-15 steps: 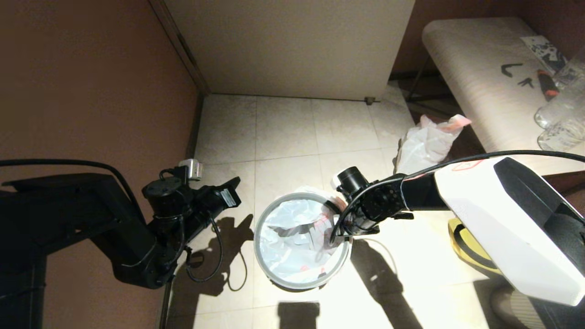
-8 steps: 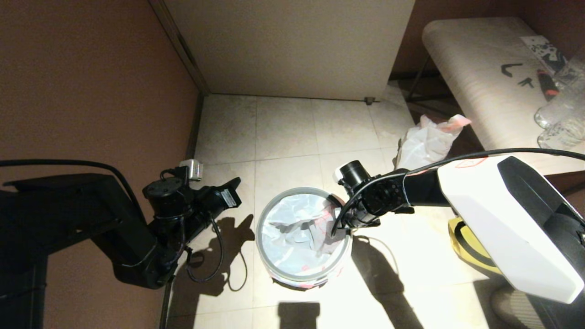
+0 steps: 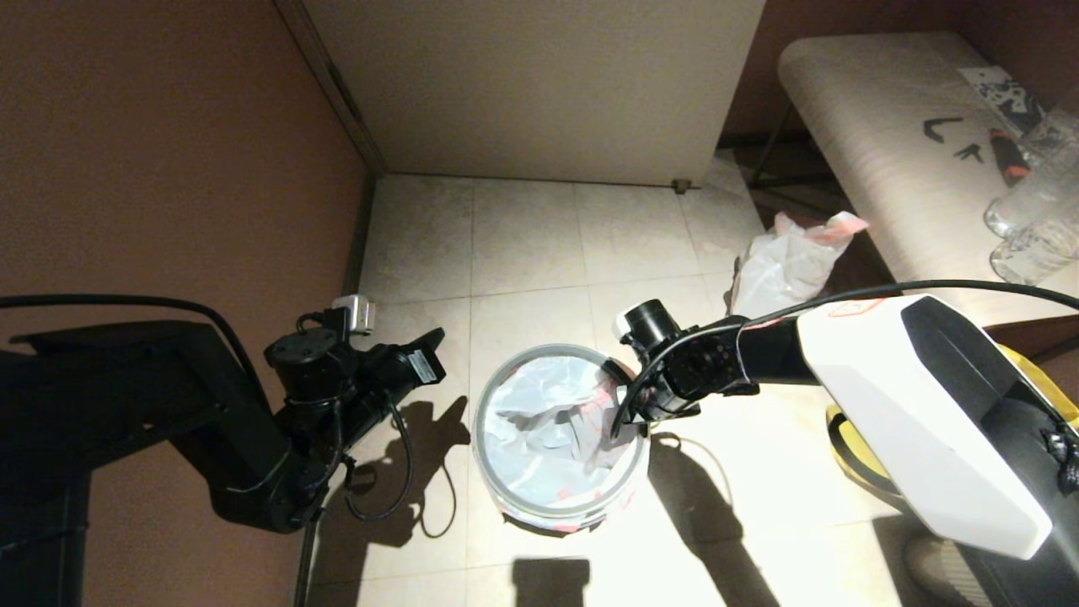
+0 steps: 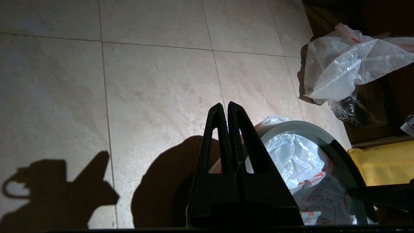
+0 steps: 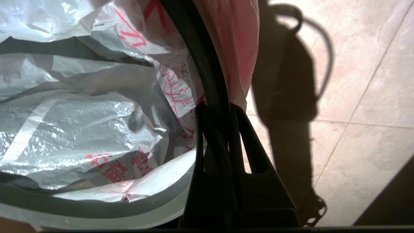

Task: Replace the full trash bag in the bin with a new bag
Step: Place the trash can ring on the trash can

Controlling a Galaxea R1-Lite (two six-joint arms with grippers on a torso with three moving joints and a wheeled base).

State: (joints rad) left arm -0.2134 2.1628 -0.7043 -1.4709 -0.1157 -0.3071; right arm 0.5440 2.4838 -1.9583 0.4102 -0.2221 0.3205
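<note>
1. One bin (image 3: 504,472) stands upright on the tiled floor (image 3: 523,244), its round mouth facing up toward the head camera; being round, it has no long axis to tell.
2. One new bag (image 3: 539,421), translucent with red outline print, lines the bin; its crumpled body sags inside and its edge comes out under the grey ring.
3. One full trash bag (image 3: 788,261), whitish with a pink-red top edge, lies slumped on the floor beside the surface (image 3: 877,143), well apart from the bin; its pink end points toward the surface.
4. The right gripper (image 5: 217,110) is at the bin's right rim, fingers together and clamped on the bare ring with the new bag's edge under it; one finger sits inside the ring and one outside.
5. The left gripper (image 4: 225,108) hangs left of the bin, above the floor, fingers pressed together and holding nothing.
6. One yellow tote (image 3: 860,447) lies on the floor, to the bin's right, partly hidden under the right arm.
</note>
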